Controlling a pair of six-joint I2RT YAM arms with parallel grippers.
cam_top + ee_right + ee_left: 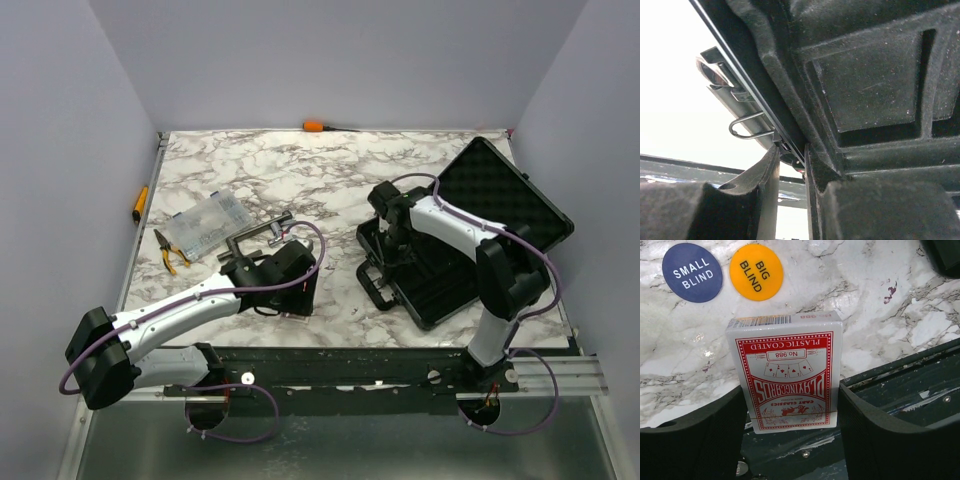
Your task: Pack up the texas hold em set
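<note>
Cards point(790, 375) clamped in the left gripper's point(791, 407) wide jaws, left of the case point(440, 300); right gripper's point(792, 160) narrow jaws pinch its wall, probably steadying it.

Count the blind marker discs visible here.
2. The blue SMALL BLIND disc and the orange BIG BLIND disc lie side by side, apart, on the marble tabletop beyond the card deck in the left gripper. Others may be hidden.
</note>
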